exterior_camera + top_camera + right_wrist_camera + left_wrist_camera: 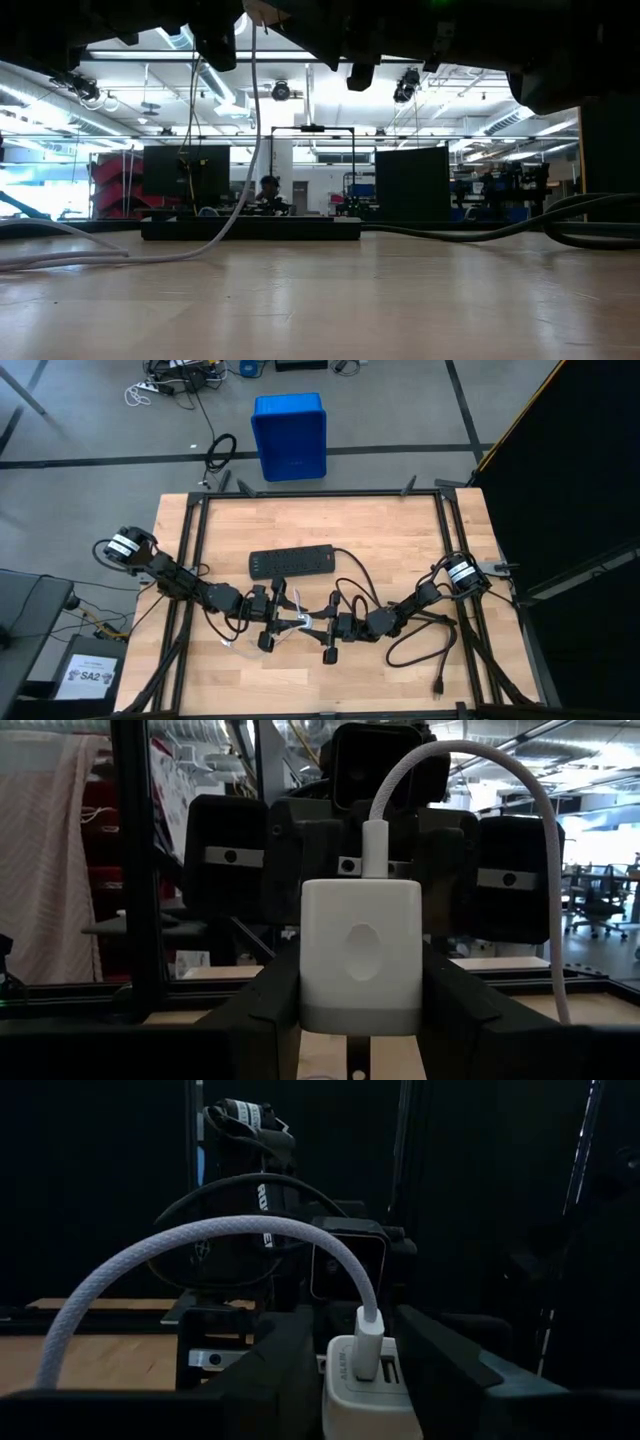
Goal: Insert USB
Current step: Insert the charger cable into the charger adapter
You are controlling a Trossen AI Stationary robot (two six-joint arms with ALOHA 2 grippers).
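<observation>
The right tool (360,1010) is clamped on a white charger block (362,955), which is held steady above the desk (400,540) so its port faces the other arm. The USB (200,1245), a whitish braided cable, is seen with its plug (377,848) already seated in the block. The left tool (350,1370) is closing in on the same block from the opposite side, apparently to press the plug home. A black power strip (291,563) lies beyond, untouched.
</observation>
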